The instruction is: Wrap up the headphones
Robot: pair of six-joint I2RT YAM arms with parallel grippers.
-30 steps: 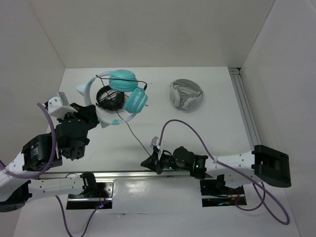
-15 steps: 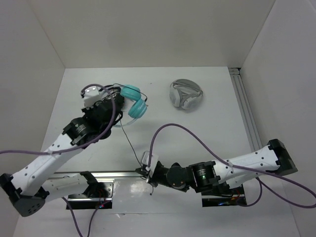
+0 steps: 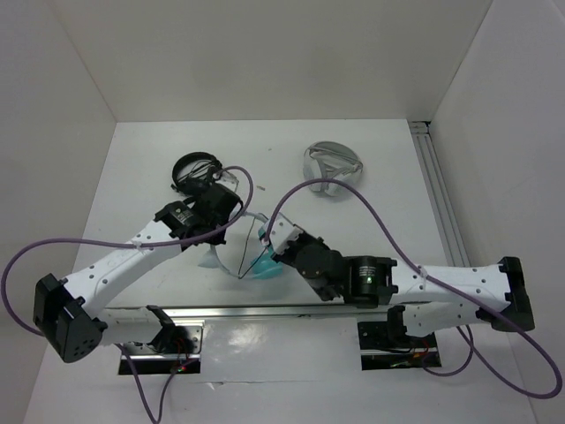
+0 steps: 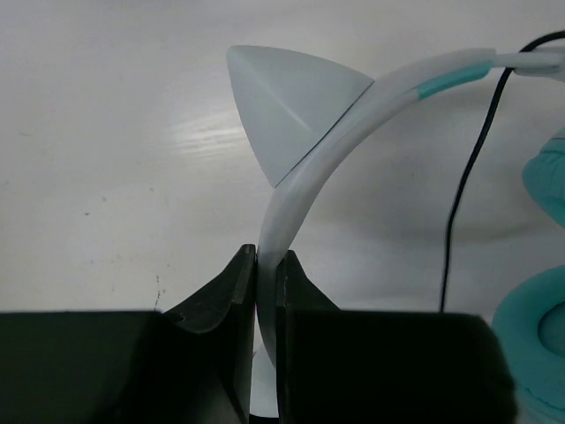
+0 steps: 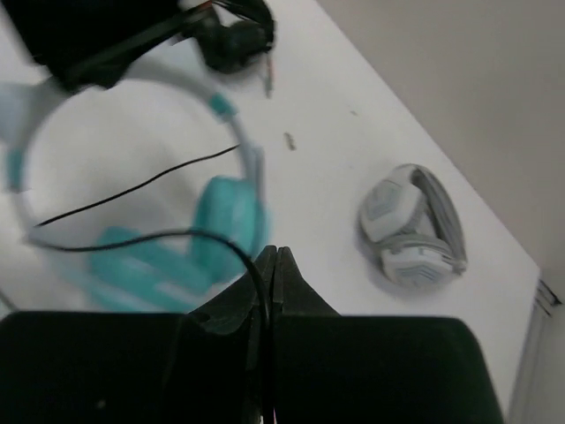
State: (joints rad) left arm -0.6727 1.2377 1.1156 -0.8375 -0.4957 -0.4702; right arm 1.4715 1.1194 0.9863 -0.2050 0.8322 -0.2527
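**Item: teal over-ear headphones** [image 5: 228,215]
- Location: near the middle of the white table [image 3: 397,199], towards its near edge, between the two grippers. Whether the cups rest on the surface cannot be told.
- Parts: round turquoise ear cups [image 4: 532,340]; thin pale headband [image 4: 311,168] with a pointed ear-shaped tip [image 4: 287,97]; long thin black cable [image 4: 459,203] running across the headband to the right gripper.

**Handling (judged)**
- Light overall.
- The headband looks like springy plastic, stiff enough to serve as an anchor. It is narrow and smooth, so it may twist in a pinch.
- The cushions look soft.
- The cable is limp and slippery, prone to sliding or snagging. A hard tug could strain it where it enters the cup.
- Best hold: the plain arc of the band, clear of the tip, with the cable pinched along its free run.

**Tools**
- Left gripper [image 4: 267,261]: fingers clamped on the headband just below the tip.
- Right gripper [image 5: 267,256]: fingers pressed together on the cable, beside the cups.

**Nearby**
- Black headphones [image 3: 196,168]: behind the left gripper.
- Grey-and-white headphones [image 3: 331,170]: well apart, far right.
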